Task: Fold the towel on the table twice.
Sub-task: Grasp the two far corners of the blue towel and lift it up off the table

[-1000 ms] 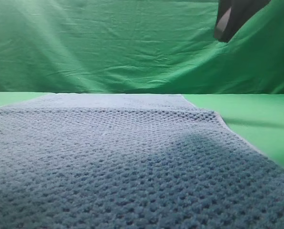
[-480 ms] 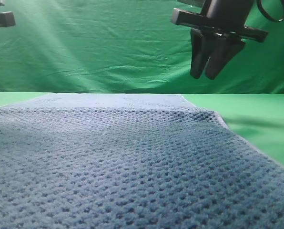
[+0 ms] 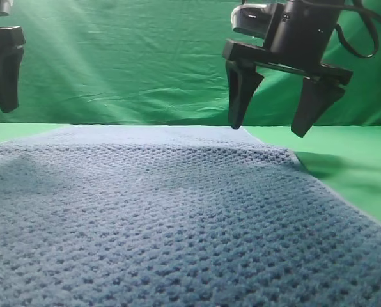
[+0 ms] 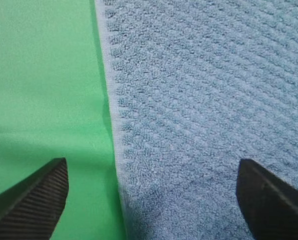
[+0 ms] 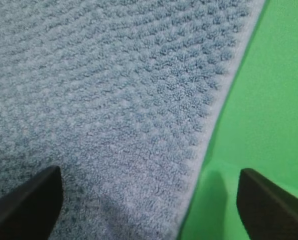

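Towel: your blue-grey waffle-weave towel [image 3: 165, 217] lies flat on the table [image 3: 344, 160], spread across most of the high view, its far edge near the backdrop.
Table: you see bright green cloth bare to the right of the towel and in a strip at far left.
Right gripper: your right gripper [image 3: 270, 131] hangs above the towel's far right corner, fingers pointing down and spread wide, nothing between them.
Right wrist view: your two dark fingertips [image 5: 24, 205] straddle the towel's hemmed right edge, one over the weave, the other over green table.
Left gripper: your left gripper [image 4: 151, 200] stands wide apart and holds nothing; one finger [image 3: 4, 70] shows at the left border of the high view, above the table.
Left wrist view: your fingertips straddle the towel's left hem, one over green, one over towel.
Backdrop: wrinkled green curtain [image 3: 126, 64] behind the table.
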`<state>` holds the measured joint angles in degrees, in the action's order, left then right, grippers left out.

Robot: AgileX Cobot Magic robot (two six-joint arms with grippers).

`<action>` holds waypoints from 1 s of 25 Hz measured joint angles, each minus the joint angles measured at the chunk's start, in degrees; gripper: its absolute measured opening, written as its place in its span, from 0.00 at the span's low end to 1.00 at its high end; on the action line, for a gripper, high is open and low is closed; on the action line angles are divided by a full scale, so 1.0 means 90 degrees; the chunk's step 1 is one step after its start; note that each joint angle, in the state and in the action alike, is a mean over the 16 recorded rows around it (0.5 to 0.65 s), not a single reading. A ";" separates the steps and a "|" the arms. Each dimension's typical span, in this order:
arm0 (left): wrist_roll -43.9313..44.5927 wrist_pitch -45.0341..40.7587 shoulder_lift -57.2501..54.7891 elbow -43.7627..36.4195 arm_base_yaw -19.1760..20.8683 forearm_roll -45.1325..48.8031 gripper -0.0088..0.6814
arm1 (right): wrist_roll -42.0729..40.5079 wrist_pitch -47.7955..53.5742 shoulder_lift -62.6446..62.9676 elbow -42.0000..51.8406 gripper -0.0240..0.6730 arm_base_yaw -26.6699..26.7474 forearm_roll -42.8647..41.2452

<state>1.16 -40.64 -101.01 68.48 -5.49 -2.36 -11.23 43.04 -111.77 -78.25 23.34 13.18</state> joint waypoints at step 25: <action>0.0021 0.0102 -0.0881 0.0073 0.0008 -0.0199 0.87 | -0.0235 -0.0206 -0.0476 -0.0083 0.85 0.0171 0.0269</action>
<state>1.35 -39.72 -108.94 69.13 -5.41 -4.15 -13.34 41.19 -116.06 -79.00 24.88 15.60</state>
